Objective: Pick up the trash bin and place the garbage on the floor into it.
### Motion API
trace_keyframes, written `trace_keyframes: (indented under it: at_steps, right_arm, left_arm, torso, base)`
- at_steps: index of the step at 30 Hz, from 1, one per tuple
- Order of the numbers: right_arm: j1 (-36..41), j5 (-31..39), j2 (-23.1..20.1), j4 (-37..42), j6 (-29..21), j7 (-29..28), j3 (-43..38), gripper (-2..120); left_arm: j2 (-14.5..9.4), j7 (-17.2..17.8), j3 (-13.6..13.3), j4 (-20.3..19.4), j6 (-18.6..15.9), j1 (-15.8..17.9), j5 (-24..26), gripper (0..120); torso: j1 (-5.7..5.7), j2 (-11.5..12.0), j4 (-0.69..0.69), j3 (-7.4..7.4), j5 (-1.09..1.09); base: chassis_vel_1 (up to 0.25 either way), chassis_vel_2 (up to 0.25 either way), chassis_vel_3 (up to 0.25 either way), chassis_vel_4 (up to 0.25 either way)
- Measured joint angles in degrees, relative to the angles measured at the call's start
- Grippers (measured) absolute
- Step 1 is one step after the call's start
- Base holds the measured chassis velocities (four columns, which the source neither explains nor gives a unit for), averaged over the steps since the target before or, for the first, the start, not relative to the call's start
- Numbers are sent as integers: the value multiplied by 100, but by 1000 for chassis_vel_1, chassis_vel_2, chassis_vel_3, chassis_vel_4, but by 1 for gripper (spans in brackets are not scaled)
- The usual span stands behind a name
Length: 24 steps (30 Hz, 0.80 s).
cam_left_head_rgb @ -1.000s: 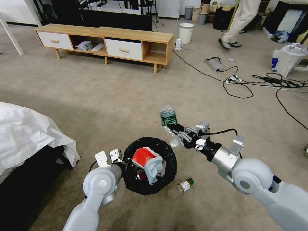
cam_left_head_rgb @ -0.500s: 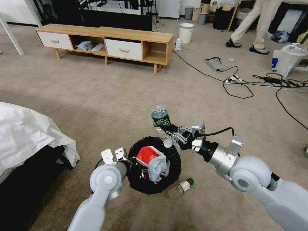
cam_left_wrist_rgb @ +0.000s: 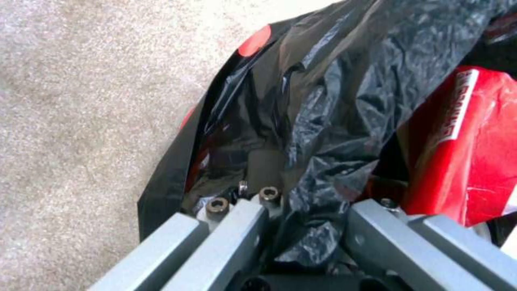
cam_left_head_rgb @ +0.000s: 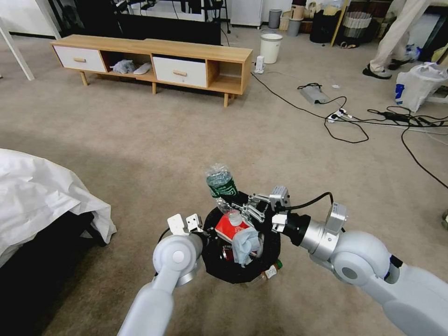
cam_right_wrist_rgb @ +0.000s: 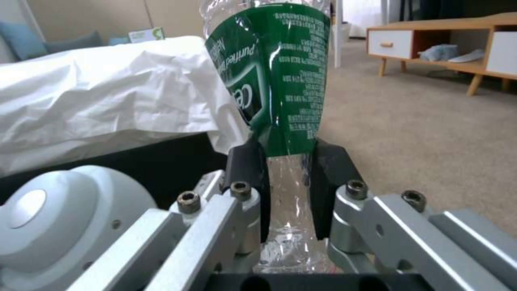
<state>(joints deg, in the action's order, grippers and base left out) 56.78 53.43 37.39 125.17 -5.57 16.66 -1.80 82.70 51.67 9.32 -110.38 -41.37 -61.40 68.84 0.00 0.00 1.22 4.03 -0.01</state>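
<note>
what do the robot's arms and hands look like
Both arms are smooth pale grey-white shells with round silver joint caps. The right hand has grey metal linkage bars with hex bolts, black finger pads, a black wrist collar, a small grey box on top and a black cable looping back. The left hand has the same grey bars, with two white blocks at its wrist.
</note>
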Motion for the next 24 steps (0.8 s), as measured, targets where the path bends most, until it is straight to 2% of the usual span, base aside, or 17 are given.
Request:
trace_keyframes:
  at_steps: [11,24]
  right_arm:
    - [65,-88,66,-45,-15,193,130,13]
    - [156,-350,289,-346,-11,316,375,13]
  left_arm:
    - [71,-8,-35,95,16,119,20,0]
    - [123,22,56,135,86,227,178,0]
  torso:
    - [0,0,0,0,1]
    - [0,0,0,0,1]
  base:
    - [0,0,0,0]
    - [0,0,0,0]
